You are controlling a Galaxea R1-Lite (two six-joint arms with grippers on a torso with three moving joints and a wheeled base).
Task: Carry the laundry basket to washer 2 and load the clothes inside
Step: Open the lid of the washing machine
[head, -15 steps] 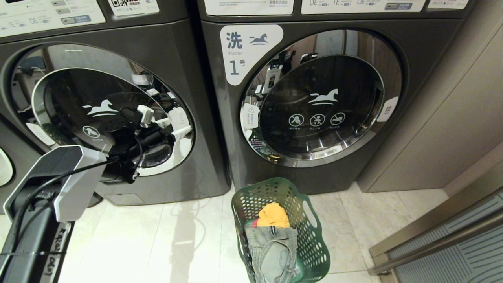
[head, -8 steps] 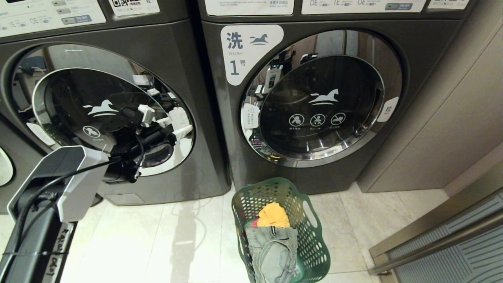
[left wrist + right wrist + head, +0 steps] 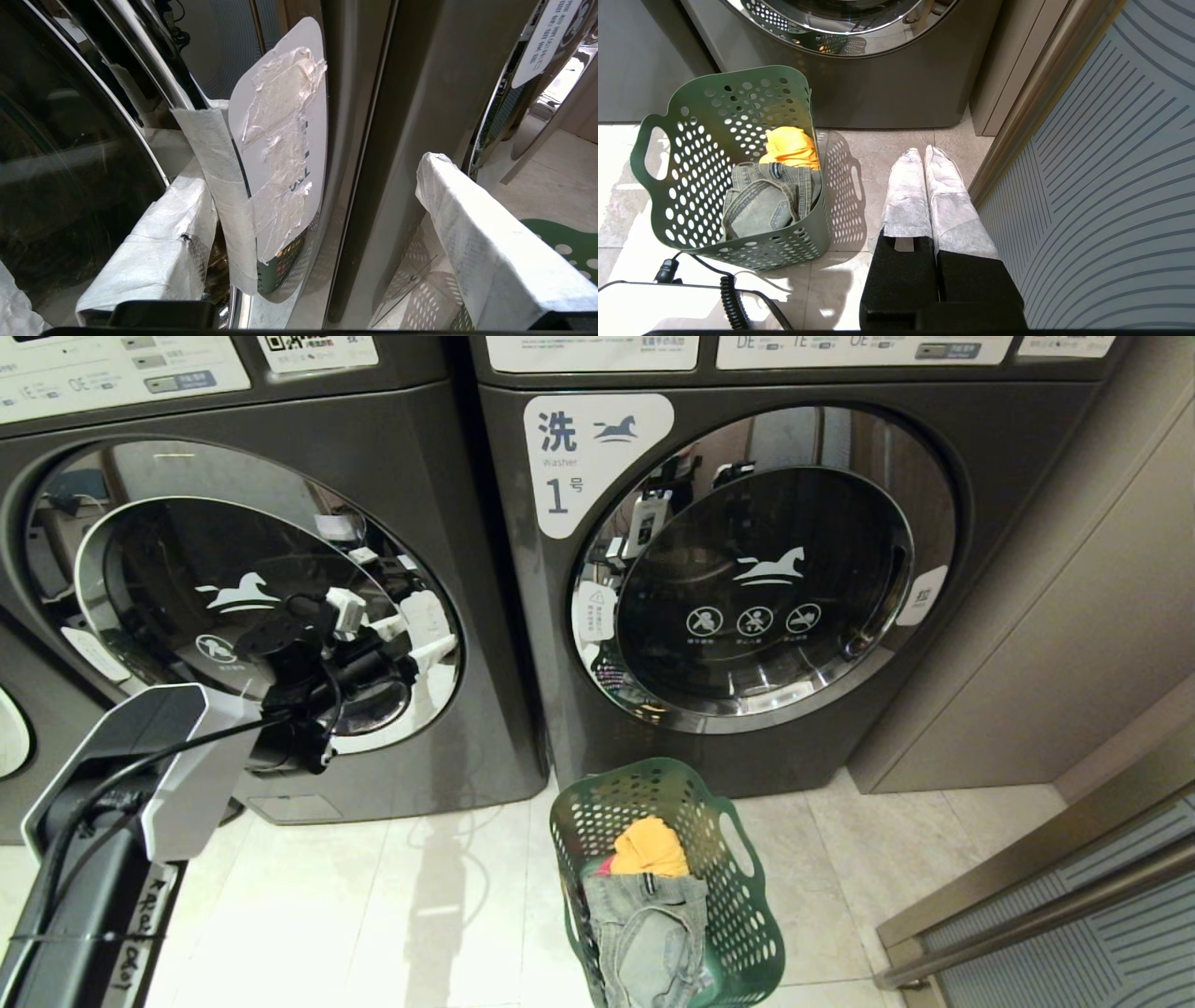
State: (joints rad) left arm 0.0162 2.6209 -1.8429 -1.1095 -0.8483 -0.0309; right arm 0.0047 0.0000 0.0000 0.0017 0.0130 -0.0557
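washer 1 (image 3: 747, 569) behind laundry basket (image 3: 738, 877)

Your head camera looks forward and steeply down from above at two washer fronts, the left washer (image 3: 243, 597) and the washer labelled 1 (image 3: 747, 569), with the floor (image 3: 392, 915) and the laundry basket (image 3: 667, 877) below them. Your left wrist camera sits very close to the left washer's door edge (image 3: 196, 93), facing along the seam between the two machines; the basket's rim (image 3: 570, 247) shows at one corner. Your right wrist camera hangs low, pointing down at the floor (image 3: 887, 140) just in front of washer 1's base (image 3: 878, 84). It shares the laundry basket (image 3: 728, 168) and the clothes (image 3: 784, 177) with your head view.
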